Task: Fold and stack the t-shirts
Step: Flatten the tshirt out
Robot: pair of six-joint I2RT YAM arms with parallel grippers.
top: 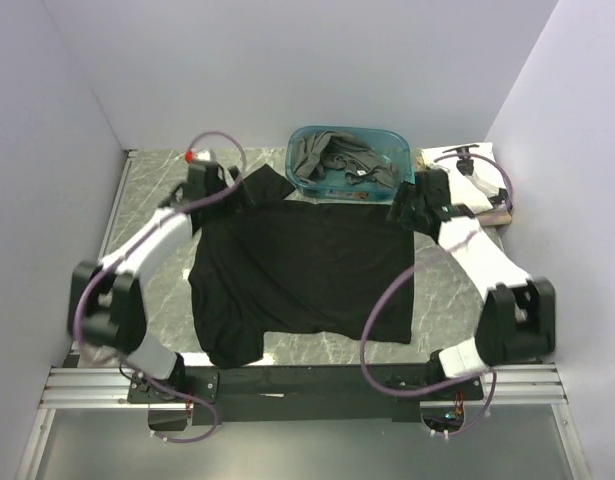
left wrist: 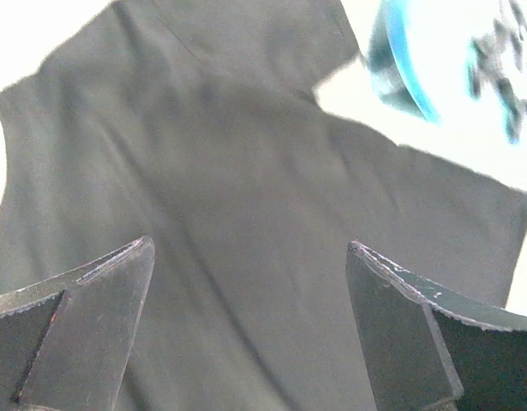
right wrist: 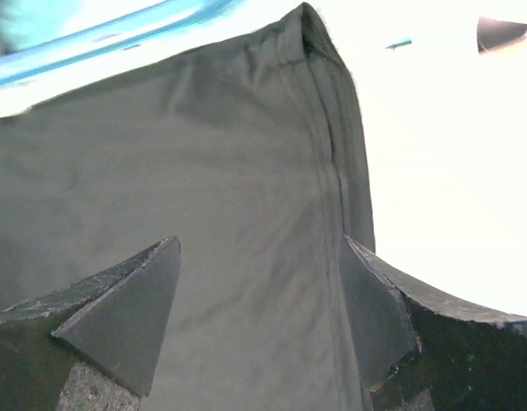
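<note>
Fingers (left wrist: 92, 317) of left gripper (left wrist: 248, 274) and right gripper (right wrist: 259, 282) are gaping wide over the black shirt (top: 302, 275), which is lying flat mid-frame, long axis left-right, sleeves left, with the tub (top: 392, 150) sitting just above.

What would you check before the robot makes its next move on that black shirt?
1. Black t-shirt spread on the table: ok.
2. Left tool open over the cloth: ok.
3. Right tool open over the shirt's stitched edge: ok.
4. Either tool touching cloth: no.
5. Purple cable clear of the shirt: not ok, it loops across the near right corner in the top view.
6. Teal tub clear of the shirt's far edge: cannot tell, very close.
</note>
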